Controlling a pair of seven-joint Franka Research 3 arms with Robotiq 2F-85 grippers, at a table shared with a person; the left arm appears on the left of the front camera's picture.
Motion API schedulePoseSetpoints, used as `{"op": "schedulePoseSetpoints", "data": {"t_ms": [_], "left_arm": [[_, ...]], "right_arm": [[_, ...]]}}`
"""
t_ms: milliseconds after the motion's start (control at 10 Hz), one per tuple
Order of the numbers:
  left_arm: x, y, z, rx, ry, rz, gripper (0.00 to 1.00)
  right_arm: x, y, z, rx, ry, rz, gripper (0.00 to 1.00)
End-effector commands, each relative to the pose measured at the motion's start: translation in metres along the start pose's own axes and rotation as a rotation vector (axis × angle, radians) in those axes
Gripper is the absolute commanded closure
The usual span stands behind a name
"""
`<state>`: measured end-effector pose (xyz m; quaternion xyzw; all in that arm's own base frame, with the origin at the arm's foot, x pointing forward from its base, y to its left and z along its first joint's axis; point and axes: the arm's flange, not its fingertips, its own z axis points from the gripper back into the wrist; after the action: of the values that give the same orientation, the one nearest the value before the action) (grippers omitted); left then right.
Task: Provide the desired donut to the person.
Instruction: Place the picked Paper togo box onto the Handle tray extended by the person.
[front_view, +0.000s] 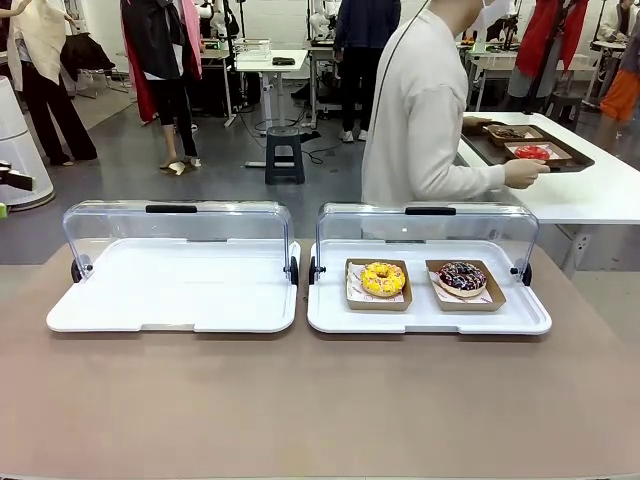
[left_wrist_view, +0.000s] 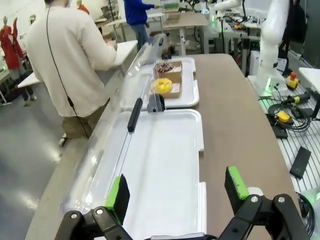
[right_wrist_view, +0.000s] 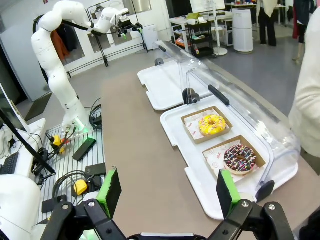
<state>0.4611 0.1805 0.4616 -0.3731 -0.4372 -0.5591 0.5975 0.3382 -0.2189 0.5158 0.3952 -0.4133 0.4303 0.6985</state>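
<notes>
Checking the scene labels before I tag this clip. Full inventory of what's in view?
Display trays: 2, white with clear lids raised, side by side on the near table; the left one holds nothing.
Yellow donut: 1, in a brown paper tray, right display tray, left spot.
Chocolate sprinkled donut: 1, dark, in a brown paper tray, right spot.
Table: 1, brown.
Brown serving tray: 1, on the white table behind, holding a red donut and a dark one.
People: several, the nearest in a cream cardigan, turned to the white table, hand at the red donut.
Left claw: open, over the left display tray.
Right claw: open, near the table's edge.
</notes>
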Motion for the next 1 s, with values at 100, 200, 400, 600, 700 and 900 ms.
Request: {"op": "schedulePoseSetpoints", "data": {"t_ms": [100, 200, 400, 600, 700, 900], "left_arm": [[0.0043, 0.0021, 0.0146, -0.003, -0.061, -0.004, 0.00], [0.0061, 0.0013, 0.0175, -0.003, -0.067, -0.018, 0.00], [0.0073, -0.0066, 0.0145, -0.014, -0.075, -0.049, 0.00], [0.0047, -0.0060, 0.0156, -0.010, -0.042, -0.007, 0.00], [0.0047, -0.0060, 0.0156, -0.010, -0.042, -0.007, 0.00], [0.0047, -0.0060, 0.0156, -0.010, -0.042, -0.007, 0.00]], "right_arm": [[0.0008, -0.0002, -0.0002, 0.003, -0.012, 0.003, 0.00], [0.0008, -0.0002, -0.0002, 0.003, -0.012, 0.003, 0.00], [0.0008, -0.0002, -0.0002, 0.003, -0.012, 0.003, 0.00], [0.0008, -0.0002, -0.0002, 0.003, -0.012, 0.003, 0.00], [0.0008, -0.0002, -0.0002, 0.003, -0.012, 0.003, 0.00], [0.0008, -0.0002, -0.0002, 0.003, -0.012, 0.003, 0.00]]}}
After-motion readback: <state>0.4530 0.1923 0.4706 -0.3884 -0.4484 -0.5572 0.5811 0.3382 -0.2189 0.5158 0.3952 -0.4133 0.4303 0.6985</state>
